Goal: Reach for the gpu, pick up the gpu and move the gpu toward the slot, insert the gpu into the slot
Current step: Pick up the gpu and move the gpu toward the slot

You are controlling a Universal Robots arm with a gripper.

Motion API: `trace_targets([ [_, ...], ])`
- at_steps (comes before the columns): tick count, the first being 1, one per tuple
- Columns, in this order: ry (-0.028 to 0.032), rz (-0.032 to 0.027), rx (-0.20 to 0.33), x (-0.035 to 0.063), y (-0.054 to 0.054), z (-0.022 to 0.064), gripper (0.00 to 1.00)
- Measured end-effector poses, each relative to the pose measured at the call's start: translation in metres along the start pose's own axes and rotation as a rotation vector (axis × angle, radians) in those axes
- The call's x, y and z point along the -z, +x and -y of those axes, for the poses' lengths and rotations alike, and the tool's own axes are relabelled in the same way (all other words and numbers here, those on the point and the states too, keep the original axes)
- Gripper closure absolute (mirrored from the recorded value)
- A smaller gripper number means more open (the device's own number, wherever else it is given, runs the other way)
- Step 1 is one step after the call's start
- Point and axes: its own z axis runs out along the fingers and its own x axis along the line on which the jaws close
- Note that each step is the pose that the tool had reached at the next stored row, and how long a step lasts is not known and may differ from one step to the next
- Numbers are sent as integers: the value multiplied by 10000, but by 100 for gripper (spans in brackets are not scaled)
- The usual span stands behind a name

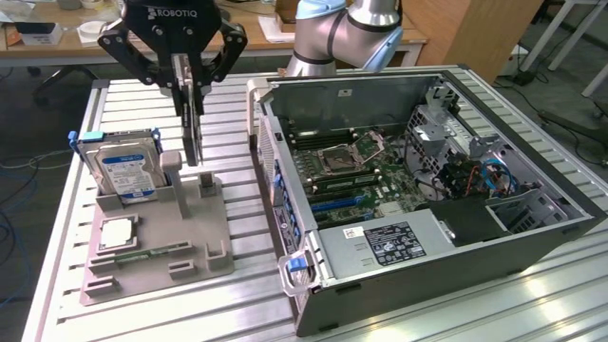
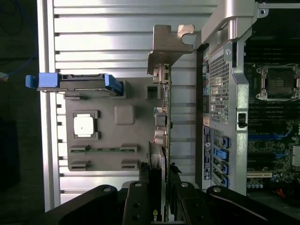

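Note:
The gpu [image 1: 194, 132] is a thin dark card hanging upright, edge-on, over the grey fixture tray [image 1: 195, 239], its lower edge level with the tops of the two grey posts. My gripper [image 1: 190, 85] is shut on the card's upper edge. The wrist view looks down along the gpu [image 2: 167, 117], with the silver bracket [image 2: 168, 44] at its far end and my gripper [image 2: 159, 174] clamping its near end. The slot [image 1: 337, 204], a blue connector on the motherboard, lies inside the open computer case [image 1: 285, 178] at the exterior view's right, apart from the card.
In the tray, a blue-labelled hard drive [image 1: 124, 171] stands upright, with a processor chip [image 1: 114, 234] lying flat and a green memory stick [image 1: 152, 251] standing on its long edge. The case wall [image 2: 222, 93] rises close beside the card. A power supply [image 1: 389, 242] fills the case's near end. Everything rests on a slatted aluminium table [image 1: 142, 96].

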Motion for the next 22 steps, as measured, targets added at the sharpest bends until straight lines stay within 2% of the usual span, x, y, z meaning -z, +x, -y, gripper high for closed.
trace_targets([
  [2,-1,-1,0,14,0,0,74],
  [3,-24,-1,1,13,0,1,74],
  [8,-23,-2,4,14,-8,1,74],
  [22,-23,-2,4,15,-251,-6,74],
])
